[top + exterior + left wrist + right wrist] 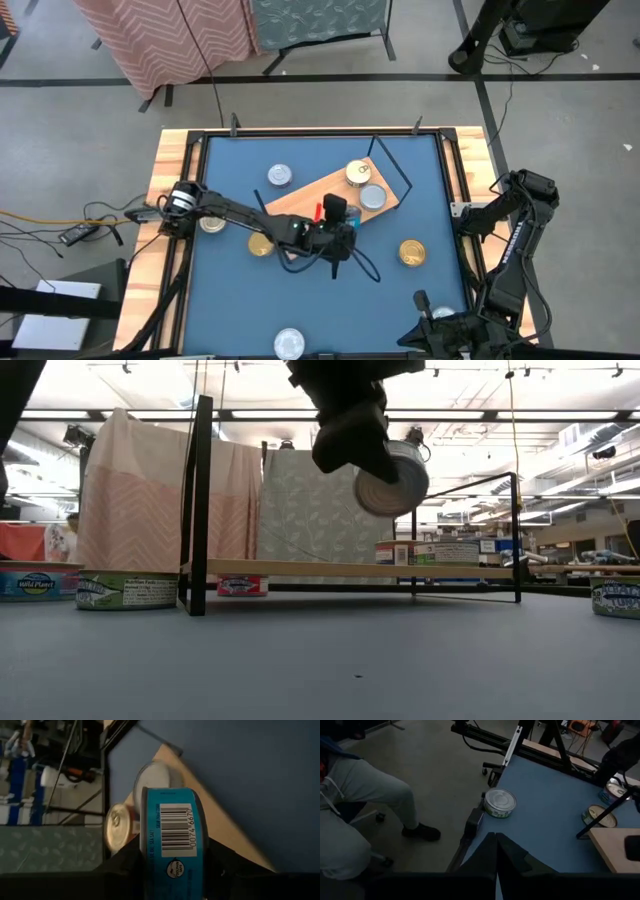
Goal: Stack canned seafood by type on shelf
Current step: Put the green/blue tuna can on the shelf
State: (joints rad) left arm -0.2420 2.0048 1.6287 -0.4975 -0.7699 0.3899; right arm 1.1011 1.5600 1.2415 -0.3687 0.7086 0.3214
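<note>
My left gripper (335, 215) hangs over the near edge of the shelf (300, 200), a light-wood board with black wire end frames, and is shut on a blue-labelled tin (172, 840). A gold-lidded tin (357, 173) and a silver-lidded tin (372, 196) stand on the board's right end. Loose canned seafood rests flat on the blue table: silver tins (279, 176) (289, 342) and gold tins (260, 243) (411, 252). My right gripper (495, 839) waits shut over the table's near right corner, holding nothing. My left gripper pinches the blue-labelled tin between its two fingers (125, 862), one on each flat face. The barcoded side wall (175, 827) shows between them. The fingers slant down toward the shelf. The tin stands on edge, tilted, lifted clear above the board (392, 478).
Another silver tin (212, 222) lies partly under my left arm near the table's left rim. The shelf's tall black wire frames (200, 500) (515, 535) rise at both ends of the board. A seated person's legs (365, 805) show beside the table.
</note>
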